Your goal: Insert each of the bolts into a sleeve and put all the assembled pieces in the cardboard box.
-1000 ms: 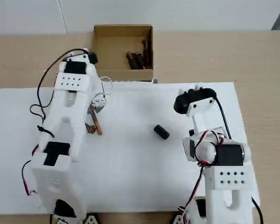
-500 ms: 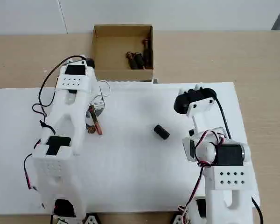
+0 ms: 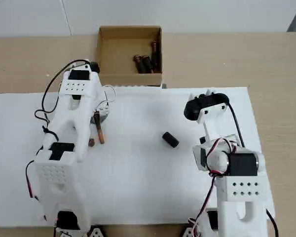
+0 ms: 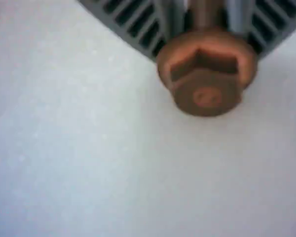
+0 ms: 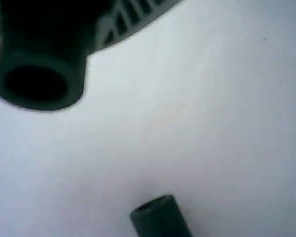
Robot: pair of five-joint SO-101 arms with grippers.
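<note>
A copper bolt (image 3: pixel 99 130) hangs slanted over the white sheet beside the left arm, and my left gripper (image 3: pixel 100 116) is shut on its shaft. In the left wrist view the bolt's hexagonal head (image 4: pixel 205 74) faces the camera below the grey ribbed jaws. My right gripper (image 3: pixel 203 106) stands at the sheet's right side, shut on a black sleeve (image 5: pixel 37 81) whose open end faces the camera. A second black sleeve (image 3: pixel 170 139) lies loose on the sheet between the arms, also seen as the loose sleeve (image 5: pixel 160 216) in the right wrist view.
The cardboard box (image 3: pixel 129 77) stands at the back edge of the white sheet (image 3: pixel 138 187), with several assembled pieces (image 3: pixel 147 62) in its right half. Loose wires hang from both arms.
The left arm has drawn back slightly and the bolt in its gripper now hangs steeper and a little further left. The right arm and loose sleeve have not moved.
</note>
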